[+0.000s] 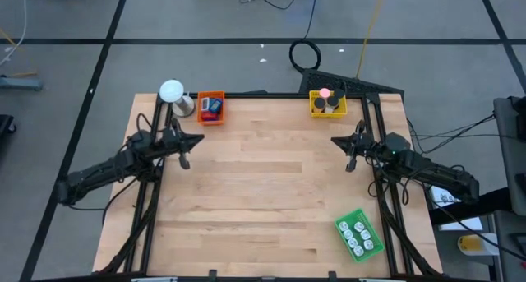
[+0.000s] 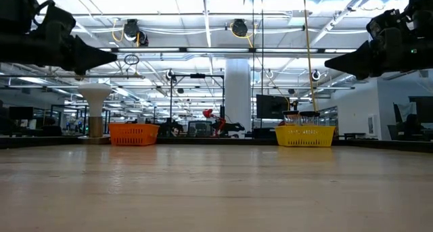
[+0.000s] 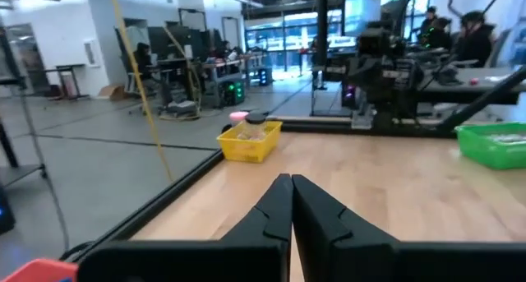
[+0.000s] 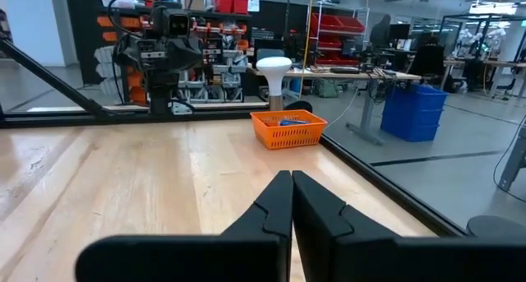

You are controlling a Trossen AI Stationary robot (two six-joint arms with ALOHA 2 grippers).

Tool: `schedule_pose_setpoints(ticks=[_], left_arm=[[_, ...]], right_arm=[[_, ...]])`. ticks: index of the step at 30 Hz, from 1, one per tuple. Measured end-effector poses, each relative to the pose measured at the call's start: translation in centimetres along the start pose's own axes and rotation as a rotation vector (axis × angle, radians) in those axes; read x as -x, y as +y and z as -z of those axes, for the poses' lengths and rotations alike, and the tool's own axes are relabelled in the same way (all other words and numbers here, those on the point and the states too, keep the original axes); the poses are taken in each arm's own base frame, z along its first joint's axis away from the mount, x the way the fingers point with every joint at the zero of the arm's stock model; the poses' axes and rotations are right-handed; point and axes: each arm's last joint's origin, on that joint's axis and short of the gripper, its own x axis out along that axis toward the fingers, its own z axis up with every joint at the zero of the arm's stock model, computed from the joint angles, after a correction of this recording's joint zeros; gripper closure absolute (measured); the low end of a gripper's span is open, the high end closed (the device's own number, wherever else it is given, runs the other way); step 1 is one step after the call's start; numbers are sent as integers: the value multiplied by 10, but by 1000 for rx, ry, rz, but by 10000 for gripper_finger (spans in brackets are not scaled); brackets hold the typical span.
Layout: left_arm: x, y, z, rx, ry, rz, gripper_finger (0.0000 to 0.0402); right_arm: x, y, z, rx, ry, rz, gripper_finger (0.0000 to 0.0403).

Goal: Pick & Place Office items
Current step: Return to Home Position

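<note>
Left gripper [image 1: 196,140] hangs above the table's [image 1: 263,191] left side, its fingers [image 3: 275,204] pressed together and holding nothing. Right gripper [image 1: 337,141] hangs above the right side, its fingers [image 4: 277,201] likewise closed and empty.

All office items lie in bins:
- The orange bin [image 1: 200,109] at the far left holds blue and red pieces [image 1: 213,107].
- The yellow bin [image 1: 312,108] at the far right holds black discs [image 1: 331,104] and a pink roll [image 1: 325,93].
- The green bin [image 1: 372,228] at the near right holds pale pieces [image 1: 359,235] whose type cannot be made out.

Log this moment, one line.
left gripper shut, hovers left | right gripper shut, hovers right | orange bin, yellow bin far edge, green bin near
</note>
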Motion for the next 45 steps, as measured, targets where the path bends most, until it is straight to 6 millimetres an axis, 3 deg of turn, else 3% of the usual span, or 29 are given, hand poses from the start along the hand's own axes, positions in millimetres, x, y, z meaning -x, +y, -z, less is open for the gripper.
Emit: schedule_pose_setpoints(ticks=[12, 19, 26, 45], left_arm=[[5, 4, 2, 33, 16, -40, 398], [5, 5, 3, 75, 17, -83, 381], [5, 5, 3, 73, 21, -83, 374], [5, 5, 3, 79, 22, -84, 393]], right_arm=[[0, -1, 0, -6, 0, 7, 403], [-3, -1, 0, -113, 4, 24, 403], [-8, -1, 6, 55, 77, 25, 403], [-10, -2, -1, 68, 8, 36, 403]])
